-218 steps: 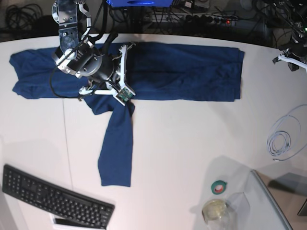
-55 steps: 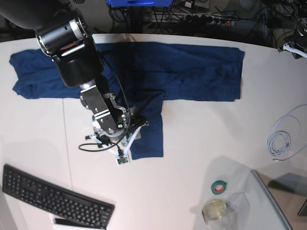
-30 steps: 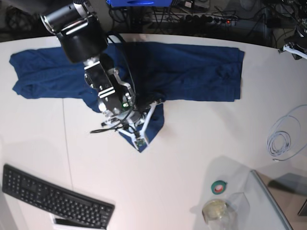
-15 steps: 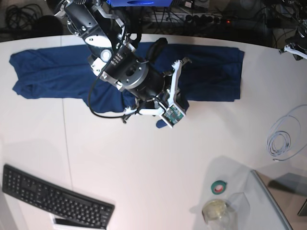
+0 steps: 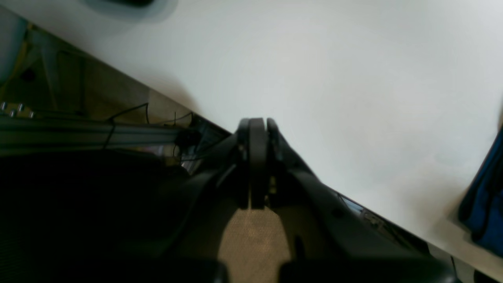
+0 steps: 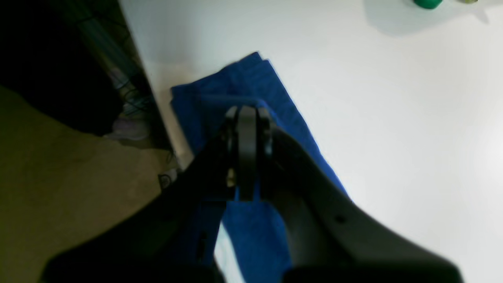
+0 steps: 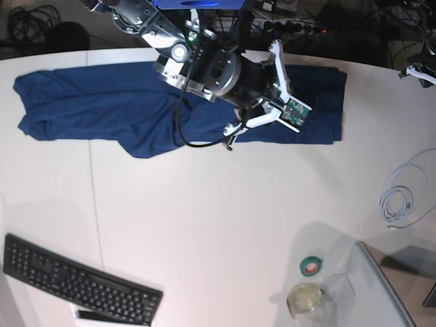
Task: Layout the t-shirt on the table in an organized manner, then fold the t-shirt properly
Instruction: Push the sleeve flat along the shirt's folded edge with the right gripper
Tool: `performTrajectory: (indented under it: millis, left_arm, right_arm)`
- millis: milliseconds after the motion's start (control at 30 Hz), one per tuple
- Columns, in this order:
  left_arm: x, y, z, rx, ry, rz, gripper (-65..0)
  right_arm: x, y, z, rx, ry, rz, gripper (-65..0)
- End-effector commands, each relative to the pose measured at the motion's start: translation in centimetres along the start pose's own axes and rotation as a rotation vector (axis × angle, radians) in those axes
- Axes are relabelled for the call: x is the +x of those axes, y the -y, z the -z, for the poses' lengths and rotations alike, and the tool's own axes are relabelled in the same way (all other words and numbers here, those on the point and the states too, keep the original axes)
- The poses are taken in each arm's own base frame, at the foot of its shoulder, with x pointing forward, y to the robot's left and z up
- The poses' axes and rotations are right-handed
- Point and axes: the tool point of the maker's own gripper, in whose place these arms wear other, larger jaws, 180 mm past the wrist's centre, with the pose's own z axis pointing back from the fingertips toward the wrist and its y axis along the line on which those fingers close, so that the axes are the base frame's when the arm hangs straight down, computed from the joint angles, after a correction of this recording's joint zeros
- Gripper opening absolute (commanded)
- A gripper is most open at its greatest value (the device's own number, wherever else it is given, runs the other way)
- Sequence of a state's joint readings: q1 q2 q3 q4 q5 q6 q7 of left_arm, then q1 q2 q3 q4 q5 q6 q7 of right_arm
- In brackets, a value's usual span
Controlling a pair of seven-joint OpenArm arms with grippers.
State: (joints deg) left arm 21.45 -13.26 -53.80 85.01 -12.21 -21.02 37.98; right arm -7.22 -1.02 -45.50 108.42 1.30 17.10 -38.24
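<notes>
The navy t-shirt (image 7: 88, 109) lies as a long band across the far part of the white table (image 7: 225, 225). Its sleeve is folded up over the body. My right gripper (image 7: 285, 103) hovers over the shirt's right half. In the right wrist view the right gripper (image 6: 245, 114) is shut on a raised fold of the t-shirt (image 6: 271, 102), near the table's far edge. My left gripper (image 5: 255, 125) is shut with nothing in it, over the table (image 5: 334, 59) edge. A corner of the t-shirt (image 5: 483, 196) shows at that view's right. In the base view the left gripper (image 7: 417, 72) sits at the far right.
A black keyboard (image 7: 82, 283) lies at the front left. A green tape roll (image 7: 311, 266) and a clear jar (image 7: 306, 300) stand at the front right beside a grey tray (image 7: 392, 286). A coiled pale cable (image 7: 398, 201) lies at the right edge.
My right arm has swung up and to the right, carrying the sleeve from the middle of the table onto the shirt's body. The left arm has stayed put.
</notes>
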Motion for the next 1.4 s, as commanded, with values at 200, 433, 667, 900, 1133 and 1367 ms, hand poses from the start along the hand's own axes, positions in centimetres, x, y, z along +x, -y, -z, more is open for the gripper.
performTrajectory:
  millis: [200,433,667,900,1133,1367]
  left_arm:
    - [1.1,-0.9,-0.4,0.018,0.033,0.016,-65.0]
    - [1.1,-0.9,-0.4,0.017,0.034,0.014,-65.0]
    - [1.2,-0.8,-0.3,0.015,0.035,0.01,-65.0]
    - [0.9,-0.7,-0.4,0.015,0.03,0.01,-65.0]
    - [0.8,-0.7,-0.4,0.014,0.028,0.01,-65.0]
    - [0.7,-0.7,-0.4,0.015,0.026,0.01,-65.0]
  right_arm:
    - [1.4,-0.1,3.8,0.035,0.002,0.018,-64.4]
    - [0.9,-2.9,5.6,0.118,-0.042,-0.085,-64.4]
    - [2.2,-4.8,6.2,0.17,0.014,-0.154,-64.4]
    - [0.2,-3.3,8.1,0.16,-0.05,-0.181,-64.4]
    - [-1.6,-2.5,9.2,0.158,-0.073,-0.174,-64.4]
    - [-1.3,-2.2,9.9,0.162,-0.019,-0.168,-64.1]
